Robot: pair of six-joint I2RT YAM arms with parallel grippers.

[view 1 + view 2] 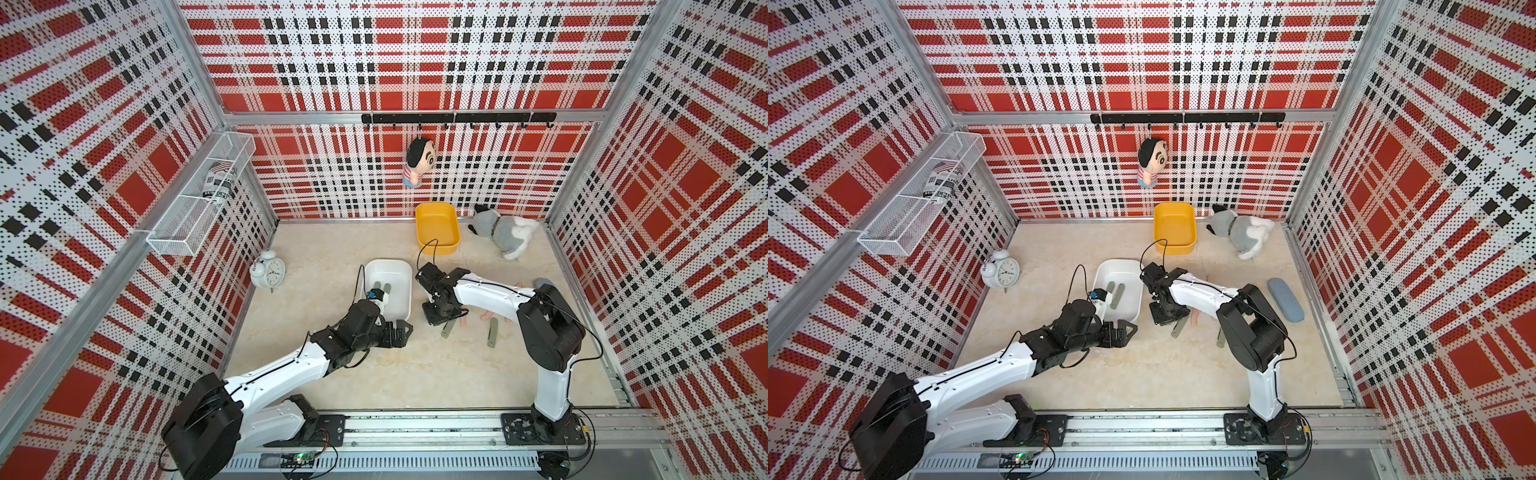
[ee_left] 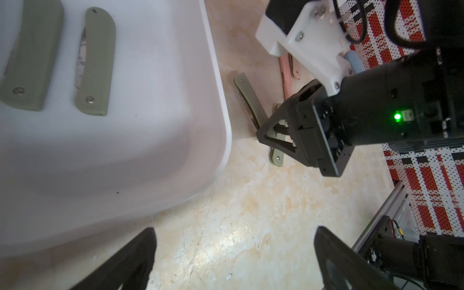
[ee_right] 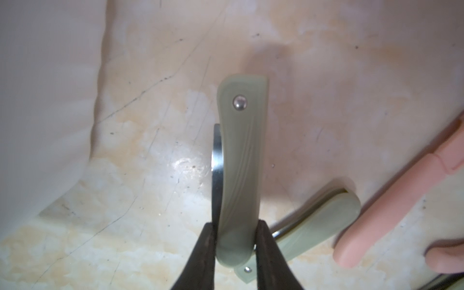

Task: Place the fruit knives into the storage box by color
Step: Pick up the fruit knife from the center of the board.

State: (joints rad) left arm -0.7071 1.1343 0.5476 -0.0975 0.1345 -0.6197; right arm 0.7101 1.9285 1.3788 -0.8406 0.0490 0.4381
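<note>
Gripping a green knife (image 3: 241, 175) by one end, the right fingers (image 3: 198, 256) are holding it over the surface (image 3: 150, 175), probably bound for the white box (image 1: 397, 276) at their nine o'clock, where two green knives (image 2: 95, 62) are lying; the left fingers (image 2: 135, 256) are hanging wide open and empty at its five o'clock.

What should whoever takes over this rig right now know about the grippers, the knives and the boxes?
Left gripper: open, empty, by a corner of the white box.
Right gripper: shut on a green knife, low over the table beside the white box.
Done: two green knives lie in the white box.
Left: box the held knife, then the two loose green knives. The pink knives lie on the table, probably meant for the yellow box, which shows none.
</note>
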